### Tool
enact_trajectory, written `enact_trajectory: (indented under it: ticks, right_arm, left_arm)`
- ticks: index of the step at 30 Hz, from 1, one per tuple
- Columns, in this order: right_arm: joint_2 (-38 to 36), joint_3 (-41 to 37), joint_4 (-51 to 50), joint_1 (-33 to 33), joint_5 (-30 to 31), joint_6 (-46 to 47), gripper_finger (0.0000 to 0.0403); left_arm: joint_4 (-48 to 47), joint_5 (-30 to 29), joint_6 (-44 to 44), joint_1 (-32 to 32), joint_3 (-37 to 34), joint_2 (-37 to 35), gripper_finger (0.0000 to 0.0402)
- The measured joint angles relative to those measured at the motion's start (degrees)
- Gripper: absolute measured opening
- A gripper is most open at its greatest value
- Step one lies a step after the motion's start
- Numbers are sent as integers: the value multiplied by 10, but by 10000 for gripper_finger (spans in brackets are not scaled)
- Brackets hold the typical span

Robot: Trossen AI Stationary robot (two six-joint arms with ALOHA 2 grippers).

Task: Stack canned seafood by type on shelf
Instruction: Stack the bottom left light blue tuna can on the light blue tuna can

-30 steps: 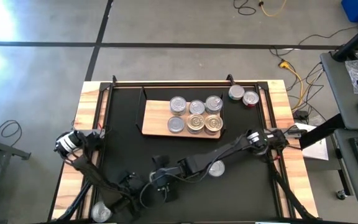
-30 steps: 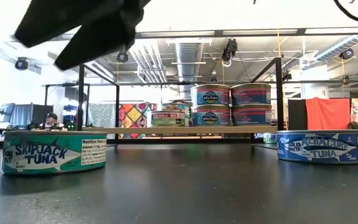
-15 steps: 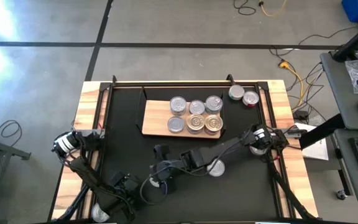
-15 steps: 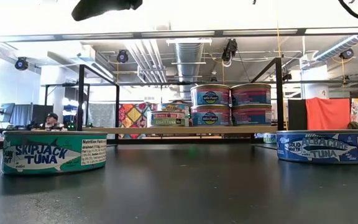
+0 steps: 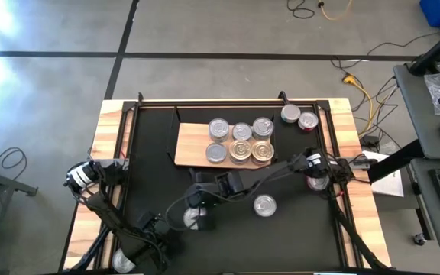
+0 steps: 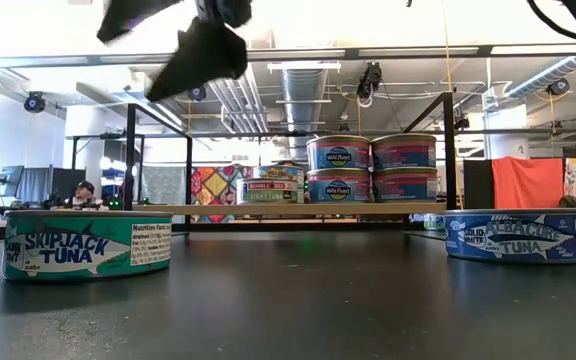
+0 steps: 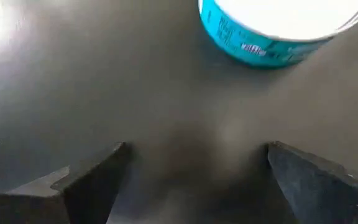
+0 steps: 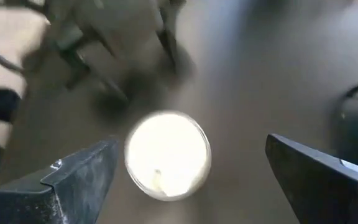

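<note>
The shelf [image 5: 191, 149], a light-wood board, lies on the black mat's far half with several tins [image 5: 240, 150] on it. In the low view two pairs are stacked two high [image 6: 338, 168]. A teal skipjack tin [image 5: 195, 219] stands on the mat by its base, with a blue albacore tin [image 5: 264, 205] to its right. My right gripper [image 8: 191, 146] hangs open well above the teal tin [image 8: 166, 154] and touches nothing. My left gripper [image 7: 196, 149] is open low over bare mat, just left of the teal tin [image 7: 278, 31].
Two more tins [image 5: 290, 114] [image 5: 308, 121] stand on the mat at the far right, beside the shelf. A reddish tin [image 5: 317, 182] shows under my right arm. A black frame rail [image 5: 205, 101] runs along the far edge. Bare mat lies between the shelf and the near tins.
My right gripper has risen from low over the teal tin and drawn back toward the far edge, rolling a little. The tin, covered by it in the high view before, now stands in the open, unmoved.
</note>
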Motion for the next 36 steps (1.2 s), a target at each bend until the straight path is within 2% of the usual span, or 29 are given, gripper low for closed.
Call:
enact_trajectory:
  ticks: [3,9,16,22,31,36]
  right_arm:
    - [8,-1,-32,-1,2,-49,400]
    - [44,-2,-33,5,1,-205,400]
    - [106,-3,-40,3,1,-305,400]
    - [118,-1,-22,3,-20,-296,400]
    - [121,-2,63,19,-61,-187,400]
    - [123,-3,85,26,-61,-145,400]
  left_arm:
    - [0,-25,-1,1,0,0,377]
    - [0,-54,-31,5,-1,0,377]
    - [-9,-57,-75,8,-3,0,364]
    - [-14,-53,-80,8,-3,0,356]
    - [-91,-60,-109,26,-3,-6,356]
    - [-77,-81,-63,41,-3,-13,356]
